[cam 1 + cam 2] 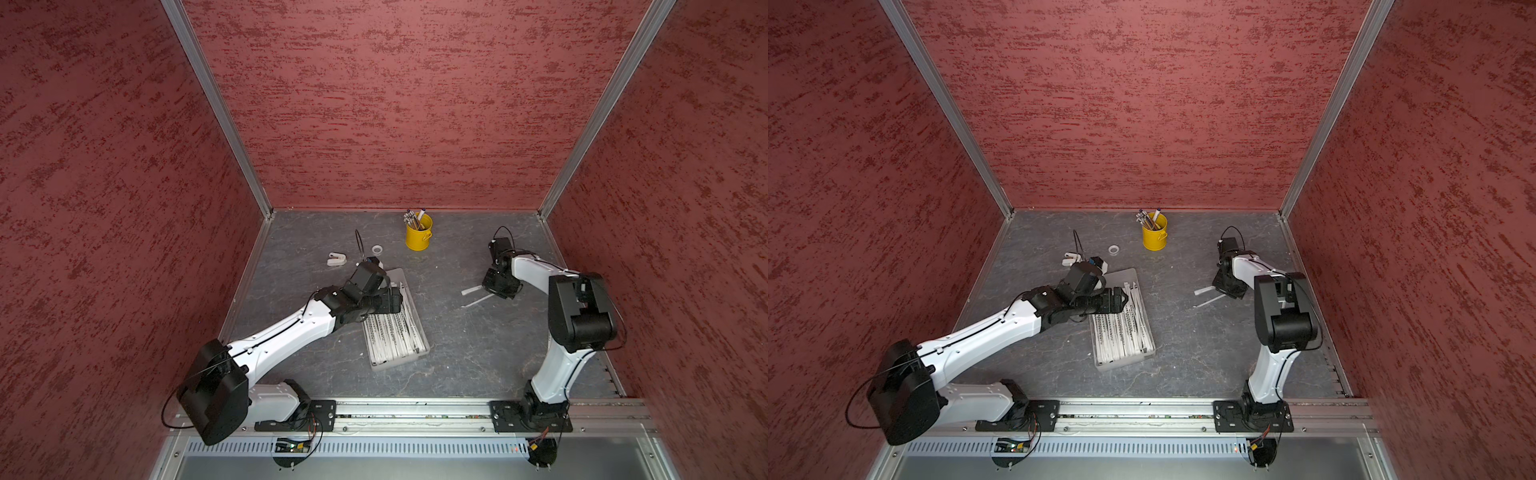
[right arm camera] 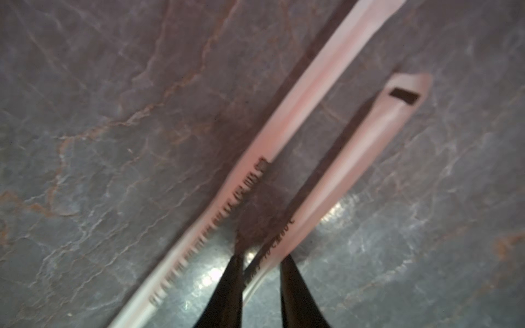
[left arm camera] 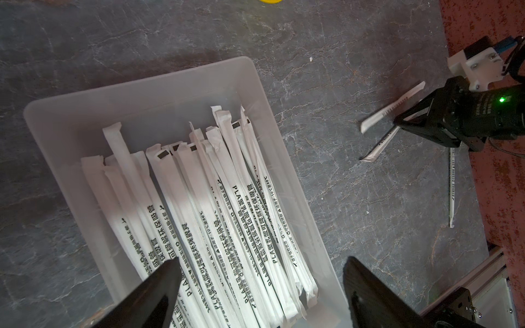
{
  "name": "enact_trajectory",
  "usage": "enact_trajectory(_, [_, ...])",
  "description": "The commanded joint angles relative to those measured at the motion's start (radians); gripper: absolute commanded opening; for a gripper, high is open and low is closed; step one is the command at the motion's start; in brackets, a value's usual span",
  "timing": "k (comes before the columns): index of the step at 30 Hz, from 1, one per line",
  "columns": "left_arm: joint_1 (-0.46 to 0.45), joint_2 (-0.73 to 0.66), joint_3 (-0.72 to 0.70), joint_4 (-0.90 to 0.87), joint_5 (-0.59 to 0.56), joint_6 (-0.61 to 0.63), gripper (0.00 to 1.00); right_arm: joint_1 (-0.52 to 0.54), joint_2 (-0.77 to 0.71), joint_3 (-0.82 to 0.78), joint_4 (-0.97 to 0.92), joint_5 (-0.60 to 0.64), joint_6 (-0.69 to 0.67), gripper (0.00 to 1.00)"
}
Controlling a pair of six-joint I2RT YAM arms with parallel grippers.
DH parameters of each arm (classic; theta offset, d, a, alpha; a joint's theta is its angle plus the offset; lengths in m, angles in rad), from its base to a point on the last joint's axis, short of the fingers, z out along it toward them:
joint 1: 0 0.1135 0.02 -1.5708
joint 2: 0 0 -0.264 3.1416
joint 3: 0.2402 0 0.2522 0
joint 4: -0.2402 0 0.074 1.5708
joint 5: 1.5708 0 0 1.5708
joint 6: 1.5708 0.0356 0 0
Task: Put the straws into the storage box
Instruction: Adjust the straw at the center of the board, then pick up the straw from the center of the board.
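At 3 o'clock of storage box (image 1: 400, 360), right gripper (image 2: 262, 259) straddles one loose straw (image 2: 343, 170), jaws snug either side; firm pinch or not, cannot tell. Second straw (image 2: 284, 119) just beside. Left gripper (image 3: 261, 262) spread, empty, hovers over box. Most straws (image 1: 395, 336) already boxed. Step: picking leftovers. Next: lift, carry toward 9 o'clock, lay lengthwise in box. Left wrist view alone shows third straw (image 3: 450, 193) by wall (image 3: 500, 184); top views don't.

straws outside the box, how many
3, all on the grey table by the right pincer: one white paper-wrapped straw between its fingertips, a second straw alongside, a third straw nearer the red wall. The right arm may hide more.
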Motion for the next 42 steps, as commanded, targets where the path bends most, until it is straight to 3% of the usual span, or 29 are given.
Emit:
enact_trajectory(1, [0.002,-0.007,-0.004,-0.005,-0.002,0.002,0.92,0.046,0.046,0.068,0.012,-0.036,-0.083,0.21])
enact_trajectory(8, [0.007,-0.012,-0.01,-0.011,-0.008,0.003,0.92,0.182,0.067,0.132,-0.139,0.013,-0.265,0.14])
enact_trajectory(14, [0.019,-0.027,-0.005,-0.033,-0.02,0.009,0.92,0.206,-0.09,0.021,-0.18,-0.008,-0.283,0.06])
enact_trajectory(21, [0.125,-0.175,-0.039,-0.135,-0.054,0.02,0.92,0.299,-0.303,-0.019,-0.194,-0.144,-0.216,0.04])
enact_trajectory(22, [0.144,-0.197,-0.046,-0.149,-0.056,0.024,0.92,0.311,-0.304,-0.006,-0.219,-0.11,-0.192,0.07])
enact_trajectory(25, [0.181,-0.235,-0.073,-0.161,-0.044,0.026,0.92,0.297,-0.256,0.008,-0.222,0.01,-0.175,0.3])
enact_trajectory(28, [0.193,-0.229,-0.084,-0.154,-0.016,0.019,0.92,0.257,-0.182,0.02,-0.186,0.031,-0.189,0.39])
enact_trajectory(35, [0.173,-0.203,-0.092,-0.115,0.008,0.0,0.91,0.22,-0.043,0.019,-0.106,0.003,-0.21,0.39])
enact_trajectory(42, [0.163,-0.186,-0.084,-0.111,0.004,0.002,0.91,0.209,0.008,-0.008,-0.052,-0.028,-0.205,0.23])
